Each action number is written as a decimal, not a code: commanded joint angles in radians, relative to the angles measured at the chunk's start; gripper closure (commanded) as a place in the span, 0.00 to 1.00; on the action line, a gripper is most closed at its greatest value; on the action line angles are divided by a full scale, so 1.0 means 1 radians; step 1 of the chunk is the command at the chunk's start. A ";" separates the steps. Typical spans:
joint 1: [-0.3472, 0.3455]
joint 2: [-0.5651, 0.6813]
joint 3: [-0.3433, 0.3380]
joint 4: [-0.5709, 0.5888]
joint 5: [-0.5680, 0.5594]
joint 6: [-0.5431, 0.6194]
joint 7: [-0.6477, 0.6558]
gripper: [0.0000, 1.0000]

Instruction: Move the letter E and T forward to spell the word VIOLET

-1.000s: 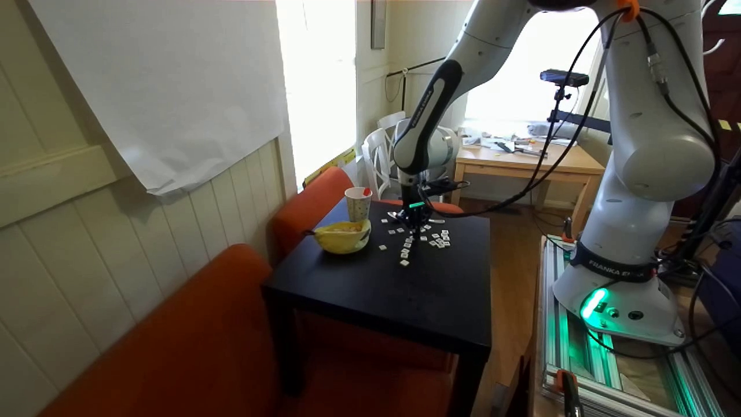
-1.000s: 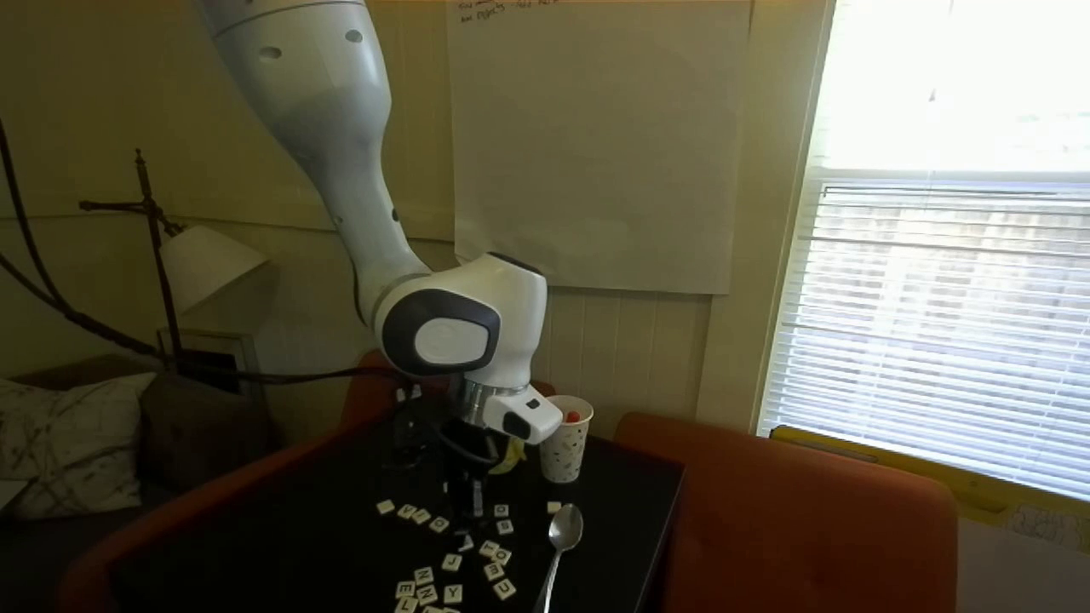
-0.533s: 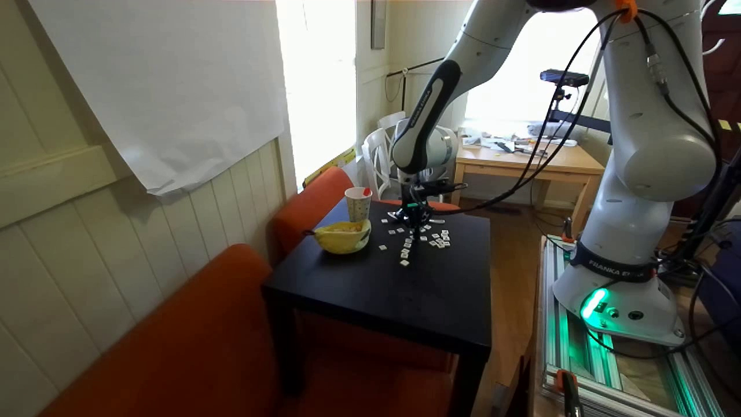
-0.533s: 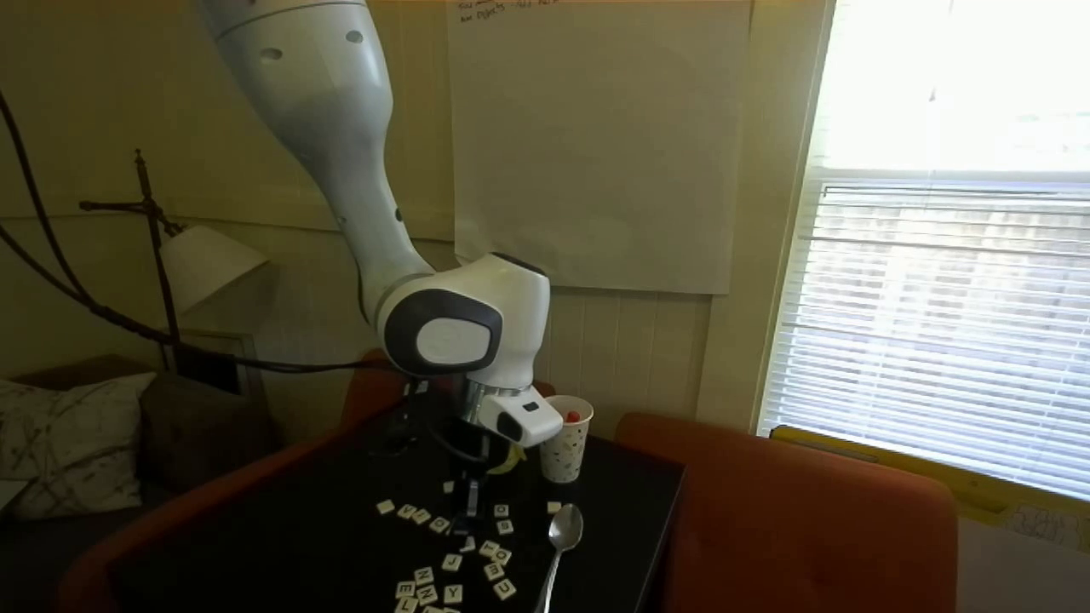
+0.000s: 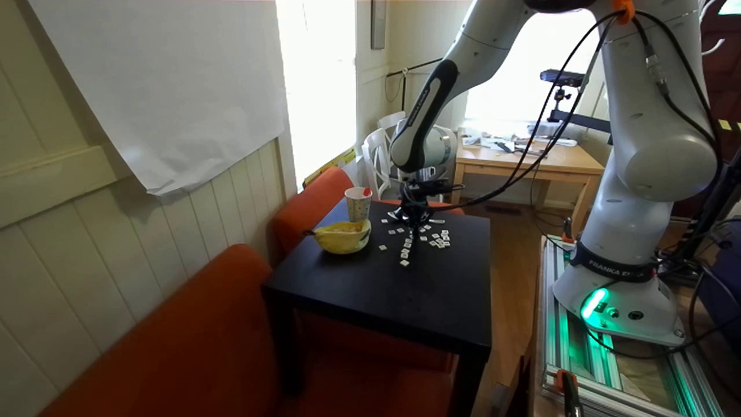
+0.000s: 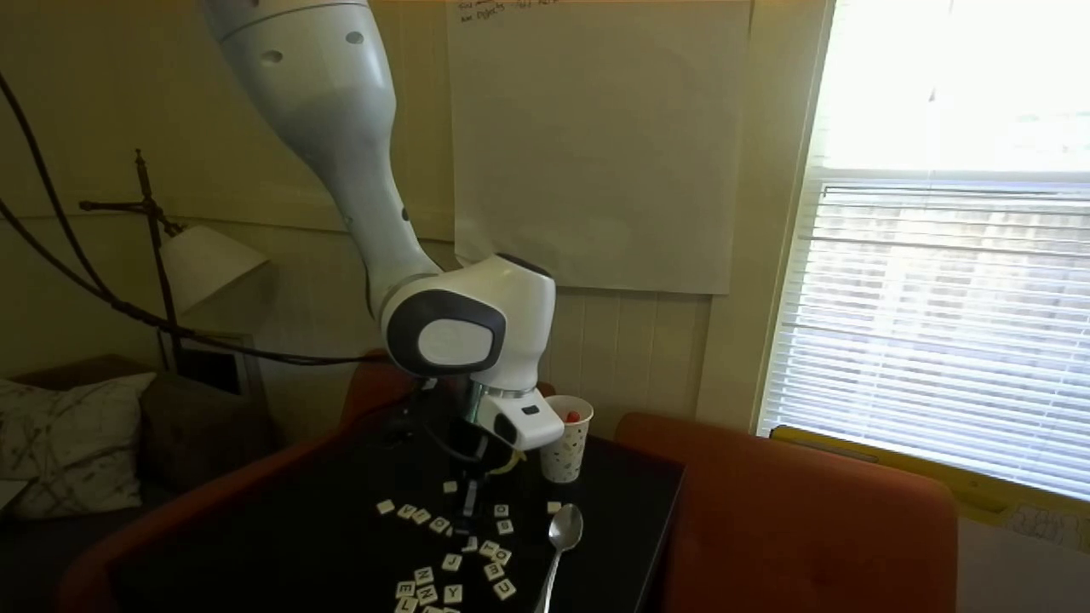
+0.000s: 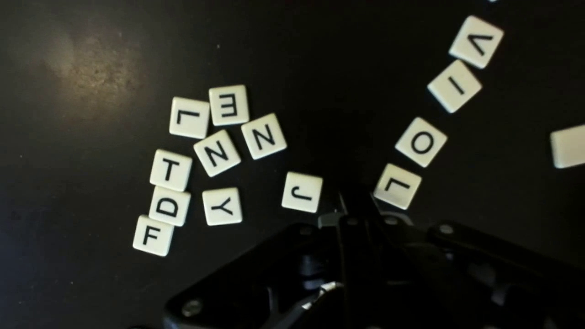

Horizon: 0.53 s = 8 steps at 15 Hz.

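Observation:
White letter tiles lie on the black table point(image 5: 370, 301). In the wrist view the tiles V point(image 7: 476, 42), I point(image 7: 454, 86), O point(image 7: 421, 142) and L point(image 7: 397, 186) form a slanted row. A cluster to their left holds an E point(image 7: 229, 105) and a T point(image 7: 171, 170). In an exterior view another E point(image 6: 494, 571) and what looks like a T point(image 6: 489, 549) lie right of my gripper point(image 6: 467, 524). My gripper point(image 7: 358, 198) looks shut, its fingertips low beside L. A small white piece point(image 6: 470, 543) shows by the fingertips, partly hidden; I cannot tell its letter.
Other tiles lie near, such as J point(image 7: 302, 192), Y point(image 7: 222, 206) and a blank-looking one point(image 7: 568, 147). A spoon point(image 6: 562, 541), a patterned cup point(image 5: 358, 204) and a yellow bowl point(image 5: 340, 242) stand or lie on the table. Orange chairs point(image 5: 321, 200) border it.
The wrist has shifted slightly right and tilted a little in an exterior view. The small white piece by the fingertips has slid slightly right. The V, I, O row stays in place.

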 commanded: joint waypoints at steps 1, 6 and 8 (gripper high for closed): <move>-0.008 0.027 0.020 0.029 0.094 -0.031 0.011 0.97; -0.005 0.024 0.009 0.025 0.150 -0.009 0.036 0.98; -0.006 0.024 0.006 0.026 0.161 -0.008 0.047 0.98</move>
